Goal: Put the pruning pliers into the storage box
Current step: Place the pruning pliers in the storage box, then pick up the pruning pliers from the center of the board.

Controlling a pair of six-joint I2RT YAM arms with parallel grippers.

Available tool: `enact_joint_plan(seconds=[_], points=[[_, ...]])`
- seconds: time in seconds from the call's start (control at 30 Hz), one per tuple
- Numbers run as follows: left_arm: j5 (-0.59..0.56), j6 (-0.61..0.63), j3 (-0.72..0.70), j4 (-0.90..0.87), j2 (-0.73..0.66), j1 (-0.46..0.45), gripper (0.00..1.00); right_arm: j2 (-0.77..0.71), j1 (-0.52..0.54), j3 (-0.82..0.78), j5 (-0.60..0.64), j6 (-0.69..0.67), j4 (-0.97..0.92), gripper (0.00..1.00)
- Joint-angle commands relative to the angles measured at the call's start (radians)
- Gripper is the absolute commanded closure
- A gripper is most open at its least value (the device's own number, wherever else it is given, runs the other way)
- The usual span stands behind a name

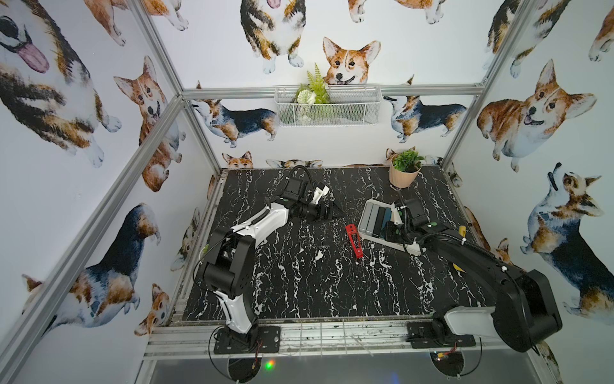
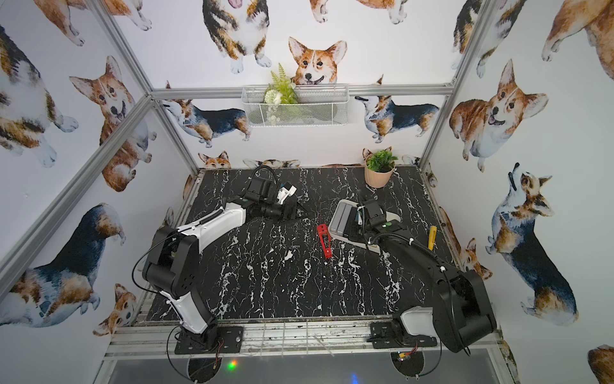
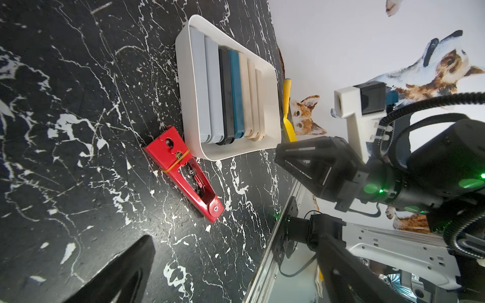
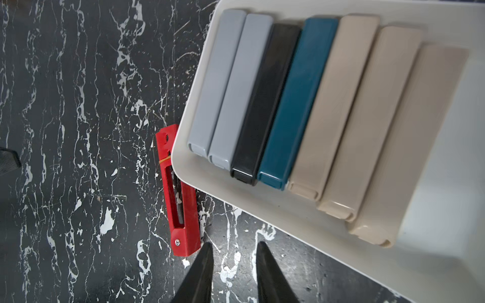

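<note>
The white storage box [image 1: 366, 212] [image 2: 337, 212] [image 3: 183, 78] [image 4: 262, 210] sits right of the table's centre. Several long plastic objects lie side by side in it: two grey [image 4: 228, 86], one black [image 4: 265, 105], one teal [image 4: 296, 105], three beige [image 4: 372, 126]. A red pruning pliers [image 1: 354, 241] [image 2: 324, 241] [image 3: 183, 173] [image 4: 181, 199] lies on the table against the box's left side. My right gripper [image 4: 235, 245] [image 1: 389, 231] hovers over the box's near edge, open and empty, its fingertips beside the red pliers' screw end. My left gripper [image 1: 327, 212] [image 3: 233, 244] is open and empty, at mid-table left of the box.
A yellow-handled tool [image 1: 461, 230] [image 3: 287, 110] lies on the table right of the box, near the side wall. A potted plant [image 1: 405, 173] stands at the back right. A white wire basket [image 1: 327, 106] hangs on the back wall. The table is black marble.
</note>
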Motion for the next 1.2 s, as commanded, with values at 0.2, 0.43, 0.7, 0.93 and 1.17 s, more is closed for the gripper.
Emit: enact_joint_plan(seconds=[0.2, 0.43, 0.7, 0.93, 1.17], points=[[-0.031, 0.056, 0.023, -0.085, 0.01, -0.001, 0.0, 0.151, 0.112, 0.112, 0.041, 0.019, 0.048, 0.69], [-0.073, 0.079, 0.031, -0.114, 0.014, -0.001, 0.0, 0.248, 0.174, 0.152, 0.076, 0.03, 0.071, 0.68], [-0.096, 0.088, 0.021, -0.104, 0.024, -0.001, 0.0, 0.313, 0.194, 0.143, 0.082, 0.039, 0.104, 0.68], [-0.119, 0.095, 0.016, -0.097, 0.027, -0.001, 0.0, 0.335, 0.204, 0.15, 0.077, 0.038, 0.111, 0.69], [-0.139, 0.092, -0.002, -0.061, 0.026, 0.0, 0.0, 0.357, 0.211, 0.152, 0.092, 0.035, 0.101, 0.72]])
